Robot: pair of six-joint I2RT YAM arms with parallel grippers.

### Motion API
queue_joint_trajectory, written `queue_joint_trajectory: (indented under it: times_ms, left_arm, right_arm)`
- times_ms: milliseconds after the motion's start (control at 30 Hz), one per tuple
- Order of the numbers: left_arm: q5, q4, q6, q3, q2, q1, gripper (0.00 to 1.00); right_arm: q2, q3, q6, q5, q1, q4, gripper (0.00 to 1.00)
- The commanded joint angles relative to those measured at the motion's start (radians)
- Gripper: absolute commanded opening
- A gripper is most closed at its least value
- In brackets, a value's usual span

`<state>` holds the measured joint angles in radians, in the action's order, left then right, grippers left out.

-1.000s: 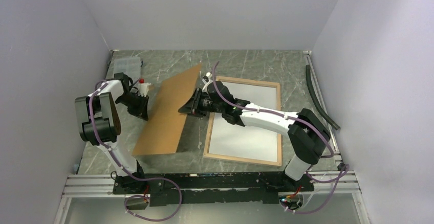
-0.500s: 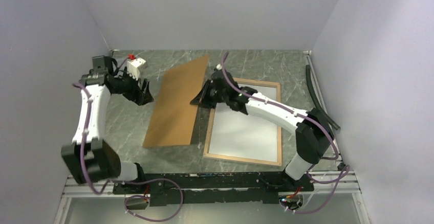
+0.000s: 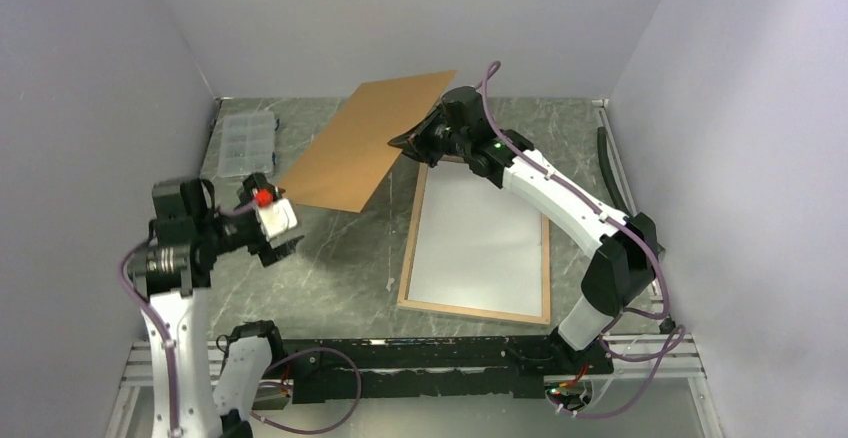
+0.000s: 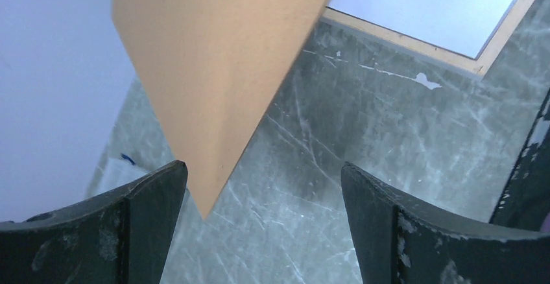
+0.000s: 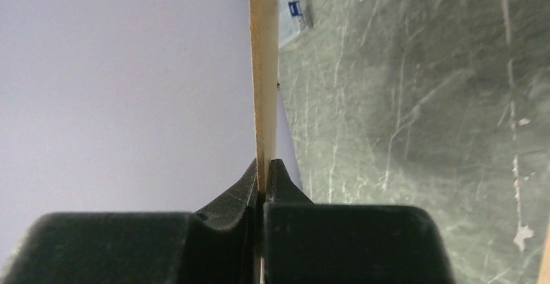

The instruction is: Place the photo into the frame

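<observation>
On table point(image 3: 330, 258), one frame point(image 3: 472, 310), one brown board point(image 3: 365, 143) in right pincer point(image 3: 408, 142)

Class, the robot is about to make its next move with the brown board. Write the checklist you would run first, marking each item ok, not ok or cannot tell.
1. Right gripper shut on the brown board edge: ok.
2. Brown board held up, off the frame: ok.
3. Left gripper open, holding nothing: ok.
4. Frame lying flat on the table, wood side up: ok.
5. White sheet inside the frame is the photo, seated squarely: cannot tell.
</observation>
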<state>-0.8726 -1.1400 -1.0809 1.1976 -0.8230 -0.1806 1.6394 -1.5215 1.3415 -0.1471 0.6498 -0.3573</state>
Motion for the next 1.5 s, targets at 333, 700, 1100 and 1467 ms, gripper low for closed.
queue_joint_trajectory:
  times_ms: [333, 700, 1100, 1467]
  left_arm:
    - [-0.058, 0.449, -0.272, -0.303, 0.243, 0.001, 0.81]
    - [-0.053, 0.450, -0.349, -0.336, 0.250, 0.001, 0.21]
    - [-0.069, 0.500, -0.313, -0.306, 0.244, 0.000, 0.03]
    - [-0.196, 0.202, -0.530, -0.179, 0.206, 0.001, 0.03]
  right_arm:
    - [0.003, -0.083, 0.167, -0.114, 0.092, 0.143, 0.00]
    - [0.011, -0.032, 0.195, -0.130, 0.169, 0.250, 0.00]
    - [-0.107, 0.130, -0.251, -0.352, 0.092, 0.180, 0.84]
    - [-0.341, 0.069, -1.385, -0.296, 0.070, -0.217, 1.00]
